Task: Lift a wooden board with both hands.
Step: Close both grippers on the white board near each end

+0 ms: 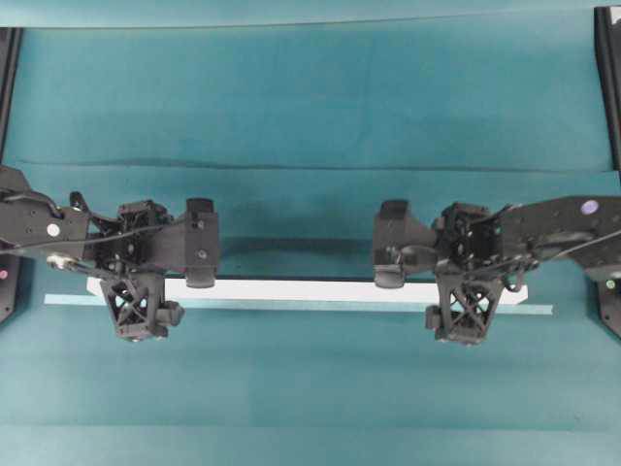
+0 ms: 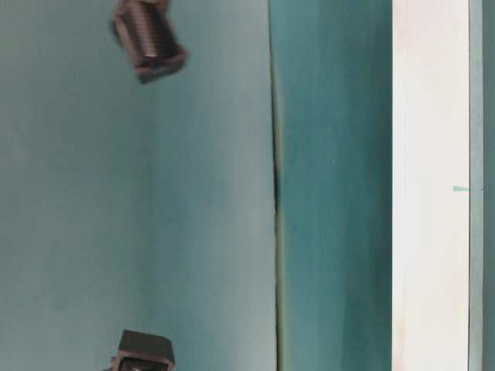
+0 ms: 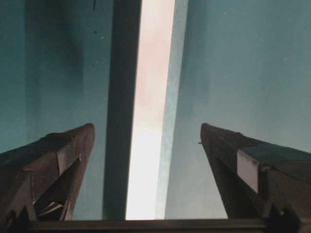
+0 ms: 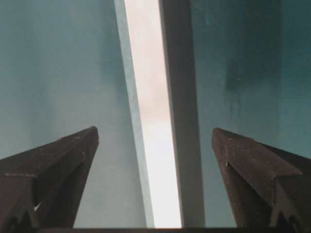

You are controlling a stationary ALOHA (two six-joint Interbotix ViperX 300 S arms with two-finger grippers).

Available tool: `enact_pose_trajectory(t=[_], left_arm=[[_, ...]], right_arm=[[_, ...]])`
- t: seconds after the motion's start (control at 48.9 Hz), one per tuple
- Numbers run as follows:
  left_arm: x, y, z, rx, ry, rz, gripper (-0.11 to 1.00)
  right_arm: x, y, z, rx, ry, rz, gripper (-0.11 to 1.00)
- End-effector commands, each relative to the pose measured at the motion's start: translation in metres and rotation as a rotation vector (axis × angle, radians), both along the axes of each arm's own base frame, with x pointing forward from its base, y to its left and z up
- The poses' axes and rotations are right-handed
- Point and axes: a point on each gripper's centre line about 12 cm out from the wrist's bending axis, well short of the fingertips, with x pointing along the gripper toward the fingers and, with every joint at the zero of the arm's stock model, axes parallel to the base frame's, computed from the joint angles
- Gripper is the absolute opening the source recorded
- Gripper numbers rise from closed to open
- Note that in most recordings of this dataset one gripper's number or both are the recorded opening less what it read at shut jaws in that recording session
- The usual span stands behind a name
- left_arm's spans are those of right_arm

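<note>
The wooden board (image 1: 291,289) is seen in the overhead view lying flat on the teal table (image 1: 310,97), running left to right, with a thin pale teal strip (image 1: 320,305) touching its near long edge. The left hand (image 1: 201,243) is placed over the board near its left end, the right hand (image 1: 392,245) near its right end. Both are spread wide and nothing is held. From this view it cannot be told whether the fingers are down at board level. The two hands stand roughly equally far from the board's middle, which favours a level lift.

In the table-level view the board (image 2: 430,185) appears as a pale band, with the strip (image 2: 475,185) along one edge. Two dark hand parts are seen well apart from the board; contact is not shown.

In the left wrist view the board (image 3: 148,116) runs between the two fingers (image 3: 63,160), nearer the left one. If the hand is closed from here, the board is likely to be pushed sideways before it is gripped.

In the right wrist view the board (image 4: 153,126) lies between the wide-open fingers (image 4: 63,160), roughly centred but slightly slanted. A twisted grip could follow.

Risks are judged as follows: the strip may be pinched together with the board, weakening the hold. Unequal closing or unequal raising of the two hands would tilt the board and let it slip. A shallow descent would leave the fingers closing above the thin board.
</note>
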Motion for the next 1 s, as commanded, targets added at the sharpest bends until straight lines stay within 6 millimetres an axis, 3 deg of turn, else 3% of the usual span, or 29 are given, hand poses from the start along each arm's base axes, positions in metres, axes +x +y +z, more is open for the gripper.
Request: enact_pose_trajectory(t=[0.0,0.797,0.899,0.981], left_arm=[[0.003,0.001,-0.001,0.000,-0.018,0.005,0.98],[-0.006,0.005,-0.013,-0.002,0.003,0.022,0.97],[-0.005,0.005,-0.012,-0.001,-0.011,0.016,0.93],[-0.003,0.005,-0.012,0.000,-0.026,0.015,0.82]], right_arm=[[0.003,0.001,-0.007,-0.003,-0.002,0.011,0.95],[0.009,-0.002,-0.018,-0.008,-0.026,0.003,0.92],[0.010,-0.003,-0.019,-0.009,-0.043,-0.001,0.81],[0.010,-0.003,-0.020,-0.010,-0.052,-0.002,0.62]])
